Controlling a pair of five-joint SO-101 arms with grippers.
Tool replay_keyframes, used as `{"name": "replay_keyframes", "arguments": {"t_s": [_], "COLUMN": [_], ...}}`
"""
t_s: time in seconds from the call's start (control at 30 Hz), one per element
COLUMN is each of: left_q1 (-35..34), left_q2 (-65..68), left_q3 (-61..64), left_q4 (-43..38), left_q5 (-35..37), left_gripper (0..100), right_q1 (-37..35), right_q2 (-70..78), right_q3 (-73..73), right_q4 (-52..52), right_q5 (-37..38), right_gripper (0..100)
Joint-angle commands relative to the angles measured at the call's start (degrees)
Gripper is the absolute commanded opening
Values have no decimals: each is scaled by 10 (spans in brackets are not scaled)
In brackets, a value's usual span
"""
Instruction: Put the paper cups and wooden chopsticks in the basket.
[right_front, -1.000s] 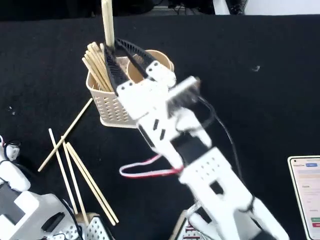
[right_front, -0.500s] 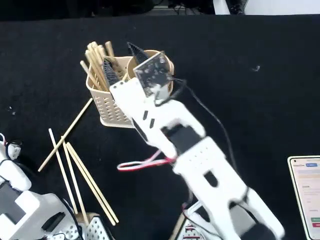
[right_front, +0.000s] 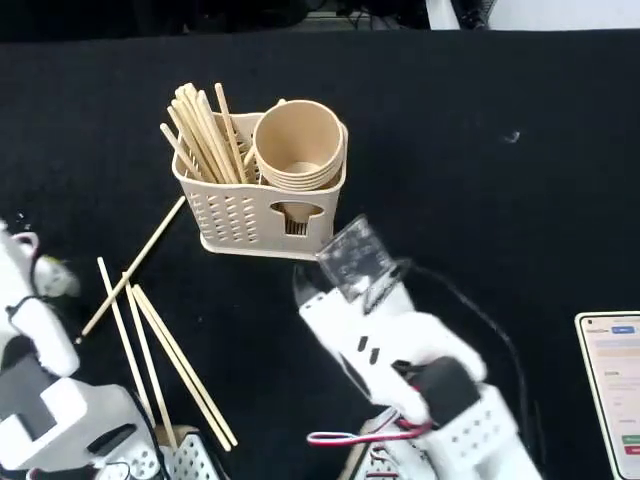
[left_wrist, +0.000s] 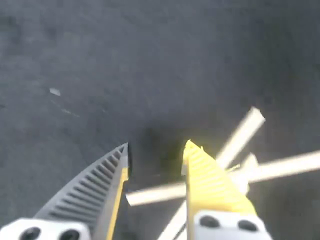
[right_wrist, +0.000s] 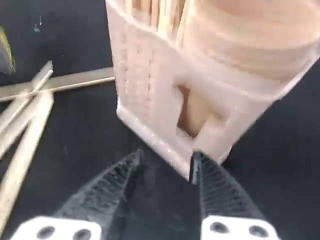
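Note:
A cream perforated basket (right_front: 250, 215) stands on the black table, holding several wooden chopsticks (right_front: 203, 132) and a stack of paper cups (right_front: 298, 147). More chopsticks (right_front: 160, 345) lie loose on the table to its front left. My right gripper (right_front: 305, 290) hovers just in front of the basket, open and empty; its wrist view shows the gripper (right_wrist: 166, 155) close to the basket wall (right_wrist: 150, 85) and the cups (right_wrist: 250, 40). My left gripper (left_wrist: 156, 147) is open over the table, beside crossed loose chopsticks (left_wrist: 240, 136).
A tablet (right_front: 612, 385) lies at the right edge. The left arm's white body (right_front: 45, 400) and a perforated white piece (right_front: 190, 455) sit at the front left. A red cable (right_front: 365, 437) loops by the right arm's base.
The right gripper, which held a chopstick upright over the basket, let it drop in and pulled back toward the front. The left arm shifted slightly.

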Motion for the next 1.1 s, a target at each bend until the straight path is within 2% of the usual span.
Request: {"name": "replay_keyframes", "arguments": {"t_s": [0.0, 0.13, 0.27, 0.37, 0.53, 0.83, 0.93, 1.07], "left_q1": [75, 159, 233, 266, 269, 261, 261, 262], "left_q2": [-16, -17, -13, -11, -11, -11, -11, -11], "left_q3": [-44, -41, -27, 3, 77, 182, 177, 176], "left_q4": [57, 91, 90, 75, 17, -109, -109, -113], "left_q5": [-15, -17, -34, -21, 42, 45, 45, 45], "left_gripper": [185, 185, 186, 186, 244, 240, 178, 41], "right_q1": [6, 4, 5, 4, 4, 4, 4, 4], "right_q2": [-56, -88, -103, -114, -125, -126, -126, -126], "right_q3": [109, 143, 151, 150, 151, 151, 151, 151], "right_q4": [-47, -47, -41, -25, -23, -23, -23, -23], "right_q5": [-11, -6, 15, 15, 15, 15, 15, 15], "right_gripper": [152, 152, 151, 150, 149, 149, 149, 149]}}
